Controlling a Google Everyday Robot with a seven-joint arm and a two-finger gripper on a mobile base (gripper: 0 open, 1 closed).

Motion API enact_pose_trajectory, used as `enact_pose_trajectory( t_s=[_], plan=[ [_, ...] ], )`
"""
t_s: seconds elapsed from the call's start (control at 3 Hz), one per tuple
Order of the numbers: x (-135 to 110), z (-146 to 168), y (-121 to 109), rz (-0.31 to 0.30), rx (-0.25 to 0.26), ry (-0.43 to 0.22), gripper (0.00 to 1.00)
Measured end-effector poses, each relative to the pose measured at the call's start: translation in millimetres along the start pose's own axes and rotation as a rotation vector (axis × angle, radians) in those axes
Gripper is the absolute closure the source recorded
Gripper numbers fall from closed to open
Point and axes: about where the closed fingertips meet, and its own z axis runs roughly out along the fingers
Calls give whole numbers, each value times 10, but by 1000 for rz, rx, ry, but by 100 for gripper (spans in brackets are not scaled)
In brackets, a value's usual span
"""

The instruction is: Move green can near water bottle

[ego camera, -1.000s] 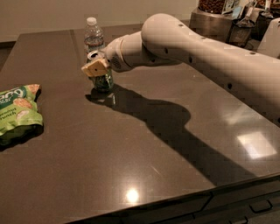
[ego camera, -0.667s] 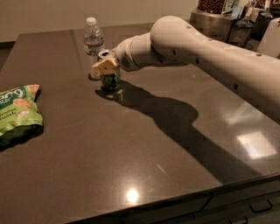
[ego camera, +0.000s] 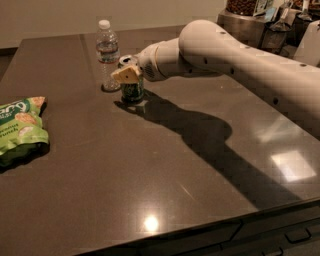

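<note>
The green can (ego camera: 132,91), dark green with a silver top, stands on the dark table (ego camera: 150,165) just right of the water bottle (ego camera: 107,55) and almost touches it. The bottle is clear with a white cap and stands upright, about twice the can's height. My gripper (ego camera: 128,75) reaches in from the right on the big white arm (ego camera: 240,55). It is opening at the can's upper part, with a pale yellow finger pad (ego camera: 126,75) across the can's front.
A flat light-green snack bag (ego camera: 20,130) lies at the table's left edge. Jars and metal containers (ego camera: 250,10) stand behind the table at the back right. The table's front edge (ego camera: 200,230) runs along the bottom.
The gripper has carried the green can a little to the right in front of the bottle. The bottle and snack bag have not moved.
</note>
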Motion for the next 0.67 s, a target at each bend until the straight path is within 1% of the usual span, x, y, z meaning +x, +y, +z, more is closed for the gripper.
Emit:
enact_pose_trajectory(
  t_s=[0.33, 0.67],
  plan=[
    [-8, 13, 19, -2, -3, 0, 0],
    [-8, 13, 19, -2, -3, 0, 0]
  ],
)
